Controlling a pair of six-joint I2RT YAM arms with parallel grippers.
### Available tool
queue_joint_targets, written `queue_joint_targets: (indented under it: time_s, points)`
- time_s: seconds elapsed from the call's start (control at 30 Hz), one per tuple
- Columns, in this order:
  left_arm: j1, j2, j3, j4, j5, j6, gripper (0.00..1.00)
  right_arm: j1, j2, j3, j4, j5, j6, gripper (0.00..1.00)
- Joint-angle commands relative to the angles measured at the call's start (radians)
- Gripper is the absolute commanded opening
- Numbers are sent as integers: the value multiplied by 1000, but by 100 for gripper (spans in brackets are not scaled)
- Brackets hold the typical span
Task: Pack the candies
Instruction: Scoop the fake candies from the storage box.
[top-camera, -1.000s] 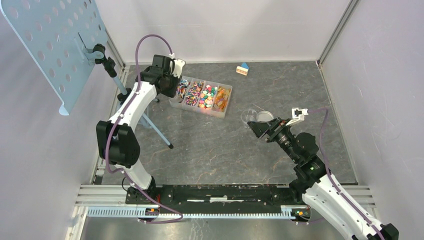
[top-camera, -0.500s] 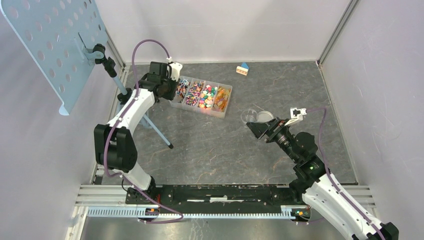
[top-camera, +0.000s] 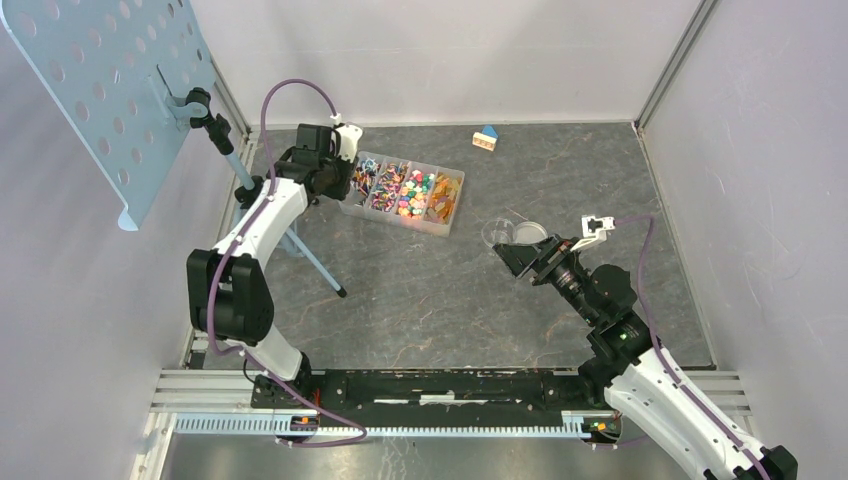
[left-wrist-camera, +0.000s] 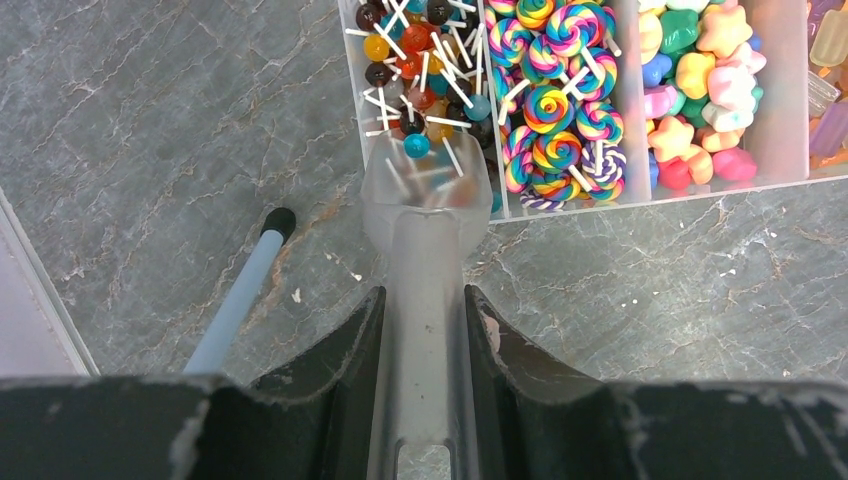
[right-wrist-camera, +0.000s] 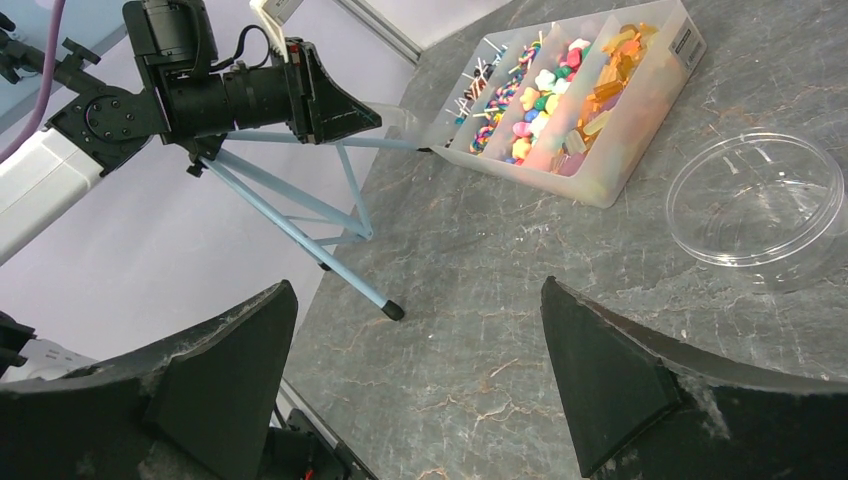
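The candies (top-camera: 405, 192) fill a clear four-compartment tray (left-wrist-camera: 560, 206): small ball lollipops (left-wrist-camera: 415, 55), rainbow swirl lollipops (left-wrist-camera: 555, 100), star-shaped sweets (left-wrist-camera: 700, 90), and amber and purple pieces at the right end (right-wrist-camera: 610, 75). My left gripper (left-wrist-camera: 425, 310) is shut on the handle of a translucent plastic scoop (left-wrist-camera: 425, 195). The scoop's bowl lies over the near edge of the ball-lollipop compartment, and sticks show through it. My right gripper (right-wrist-camera: 420, 350) is open and empty above the table, beside a clear round dish (right-wrist-camera: 755, 205).
A blue-legged tripod (top-camera: 300, 245) carrying a perforated blue board (top-camera: 105, 85) stands left of the tray, with one foot (left-wrist-camera: 280, 218) close to the scoop. A small blue-roofed toy house (top-camera: 486, 137) sits at the back. Walls close three sides.
My left gripper with the scoop has barely moved and is still at the tray's left end. The right arm has not moved.
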Motion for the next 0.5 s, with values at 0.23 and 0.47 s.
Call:
queue_joint_targets:
  time_s: [0.23, 0.47]
  points:
    - [11, 28, 71, -50, 37, -3, 2, -2, -6, 32, 49, -13, 8, 98]
    - [10, 56, 60, -49, 19, -18, 2, -2, -14, 25, 56, -17, 14, 98]
